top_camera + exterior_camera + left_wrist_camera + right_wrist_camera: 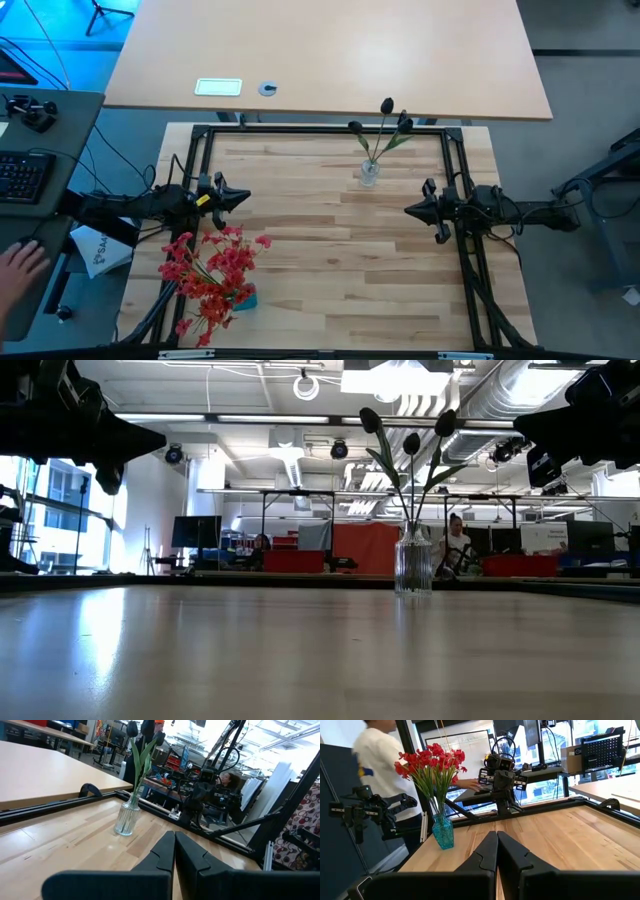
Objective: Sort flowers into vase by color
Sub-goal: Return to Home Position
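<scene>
Red-pink flowers (pixel 212 272) stand by their green stems in a small blue glass vase (pixel 443 833) near the table's near left corner. Three dark-budded flowers (pixel 386 128) stand by their stems in a clear ribbed glass vase (pixel 369 173) at the far middle, also clear in the low view (pixel 413 565) and the left wrist view (pixel 126 818). My left gripper (pixel 243 195) hovers shut at the table's left side, pointing right, just far of the red flowers. My right gripper (pixel 410 210) hovers shut at the right side, pointing left. Both are above the table and hold nothing.
A black frame (pixel 320 130) runs around the wooden table (pixel 330 270). A second tabletop (pixel 330 50) lies beyond the far edge. A person's hand (pixel 20 265) rests at a desk off the left side. The wood between the two vases is bare.
</scene>
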